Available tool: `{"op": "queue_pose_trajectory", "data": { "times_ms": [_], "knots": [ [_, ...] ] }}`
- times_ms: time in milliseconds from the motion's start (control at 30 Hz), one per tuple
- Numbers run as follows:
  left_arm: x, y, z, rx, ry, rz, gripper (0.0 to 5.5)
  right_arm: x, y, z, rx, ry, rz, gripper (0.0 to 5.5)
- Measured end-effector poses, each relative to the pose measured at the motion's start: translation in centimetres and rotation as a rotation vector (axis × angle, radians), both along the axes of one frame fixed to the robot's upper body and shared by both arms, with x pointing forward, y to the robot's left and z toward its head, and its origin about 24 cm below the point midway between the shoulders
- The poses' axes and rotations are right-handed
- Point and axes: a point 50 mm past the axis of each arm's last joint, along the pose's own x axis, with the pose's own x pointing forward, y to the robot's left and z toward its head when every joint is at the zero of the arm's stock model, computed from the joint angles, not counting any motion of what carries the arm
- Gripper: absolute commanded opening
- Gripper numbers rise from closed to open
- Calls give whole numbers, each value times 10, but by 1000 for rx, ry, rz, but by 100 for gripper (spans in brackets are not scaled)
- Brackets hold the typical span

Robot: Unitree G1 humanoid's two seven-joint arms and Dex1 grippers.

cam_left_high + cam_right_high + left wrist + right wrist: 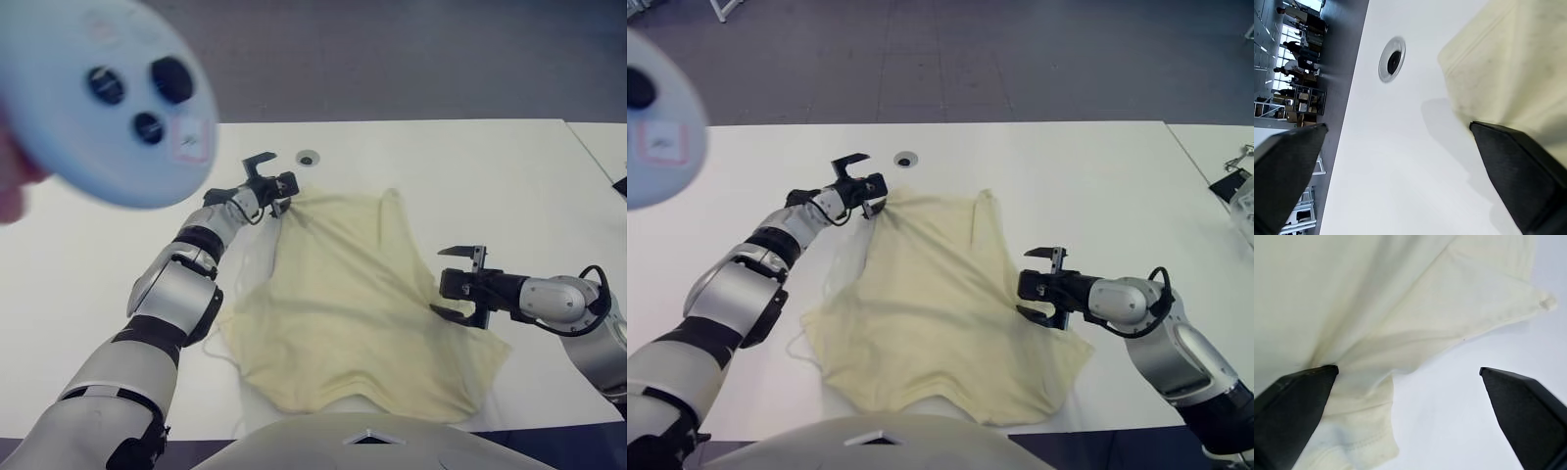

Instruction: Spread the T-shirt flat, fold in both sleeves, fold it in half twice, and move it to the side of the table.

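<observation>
Left pincer (869, 183) at corner of rumpled pale-yellow T-shirt (931, 313)

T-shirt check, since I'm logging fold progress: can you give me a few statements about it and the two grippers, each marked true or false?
1. The T-shirt is already folded into a small neat square. False: it lies opened out and creased on the table.
2. The left gripper is open at the T-shirt's far left corner. True.
3. The right gripper is shut on a sleeve. False: it is open at the T-shirt's right edge.
4. A round hole in the table lies close to the left gripper. True.
</observation>
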Motion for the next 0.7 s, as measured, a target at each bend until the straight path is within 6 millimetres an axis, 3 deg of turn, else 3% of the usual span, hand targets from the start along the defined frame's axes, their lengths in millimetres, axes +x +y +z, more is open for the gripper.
{"op": "queue_pose_trajectory", "data": {
  "times_ms": [300,467,600,700],
  "knots": [
    [-4,23,-3,41,72,44,539,4,-1,-6,100,10,-192,537],
    [-3,26,4,-131,33,83,539,25,-7,3,154,-56,-332,537],
    [10,10,43,-387,-161,70,539,63,13,54,370,-255,-347,537],
    [21,10,77,-428,-275,59,539,83,16,70,407,-316,-356,537]
  ]
}}
